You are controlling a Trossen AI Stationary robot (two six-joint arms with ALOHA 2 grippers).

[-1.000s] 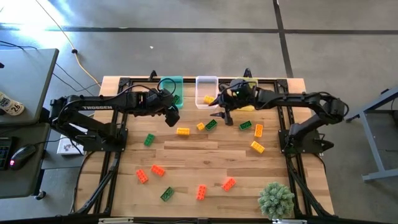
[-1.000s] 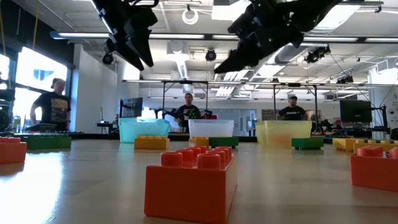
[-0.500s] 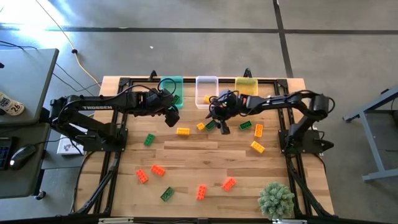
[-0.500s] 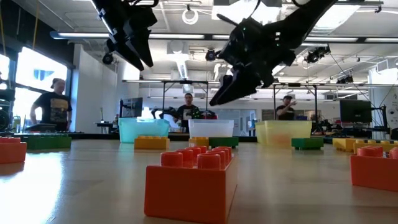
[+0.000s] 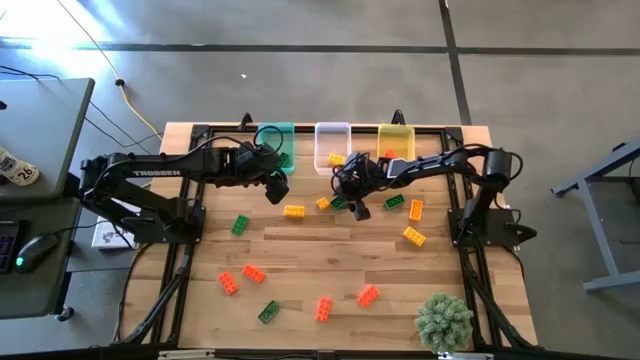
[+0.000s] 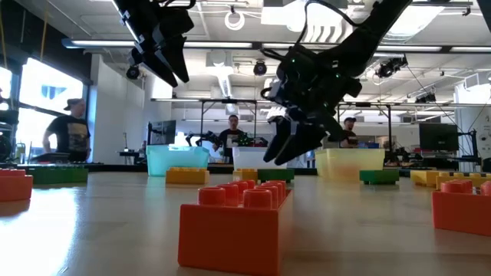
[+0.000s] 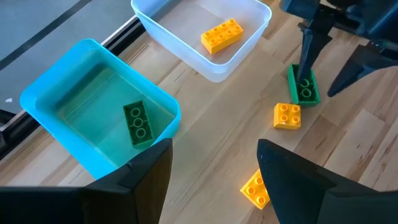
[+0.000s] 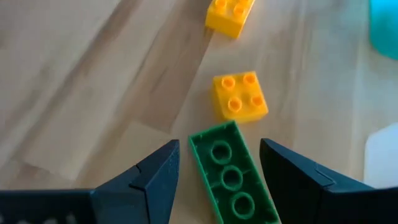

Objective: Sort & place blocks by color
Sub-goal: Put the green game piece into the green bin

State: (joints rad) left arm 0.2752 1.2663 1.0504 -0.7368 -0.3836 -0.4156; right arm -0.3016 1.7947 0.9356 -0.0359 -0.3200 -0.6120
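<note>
Right gripper (image 8: 217, 165) hangs spread wide, fingers straddling a green block (image 8: 233, 177) just beside the clear bin (image 5: 331, 147), left gripper (image 7: 214, 165) parted nearby.

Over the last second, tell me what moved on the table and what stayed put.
The right gripper came almost straight down; its open fingers now straddle a green block beside a small yellow block, not yet closed on it. The left gripper stayed hovering open near the teal bin. No block or bin moved.
</note>
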